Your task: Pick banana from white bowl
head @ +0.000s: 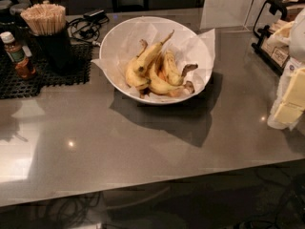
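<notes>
The grey desk (143,147) is bare along its near edge. At the right edge hangs the pincer (289,101), well apart from the fruit; it is wide open. Toward the far edge, mid-desk, sits the white bowl (114,37). The banana (147,56) lies in it on top of the other bananas (164,80), stem pointing toward the far right corner. By the far left corner a black mat (28,82) bears a bottle (18,55) and a cup of wooden sticks (47,30)
</notes>
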`<action>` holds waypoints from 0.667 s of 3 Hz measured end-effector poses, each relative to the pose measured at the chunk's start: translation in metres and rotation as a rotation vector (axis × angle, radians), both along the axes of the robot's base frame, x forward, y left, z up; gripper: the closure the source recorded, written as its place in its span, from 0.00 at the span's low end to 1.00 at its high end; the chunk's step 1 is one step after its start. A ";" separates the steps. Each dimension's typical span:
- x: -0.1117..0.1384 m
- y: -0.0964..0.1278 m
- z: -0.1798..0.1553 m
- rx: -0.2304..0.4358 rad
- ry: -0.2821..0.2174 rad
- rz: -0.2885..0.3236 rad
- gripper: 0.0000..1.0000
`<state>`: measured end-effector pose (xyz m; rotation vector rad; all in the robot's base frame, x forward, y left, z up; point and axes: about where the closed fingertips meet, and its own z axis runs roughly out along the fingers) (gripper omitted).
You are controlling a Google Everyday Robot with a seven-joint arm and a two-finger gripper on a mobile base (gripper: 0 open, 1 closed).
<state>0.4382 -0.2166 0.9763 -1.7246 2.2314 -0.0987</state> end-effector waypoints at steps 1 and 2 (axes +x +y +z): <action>0.001 0.001 0.001 0.001 -0.004 0.003 0.00; 0.023 0.032 -0.007 0.072 0.026 0.148 0.00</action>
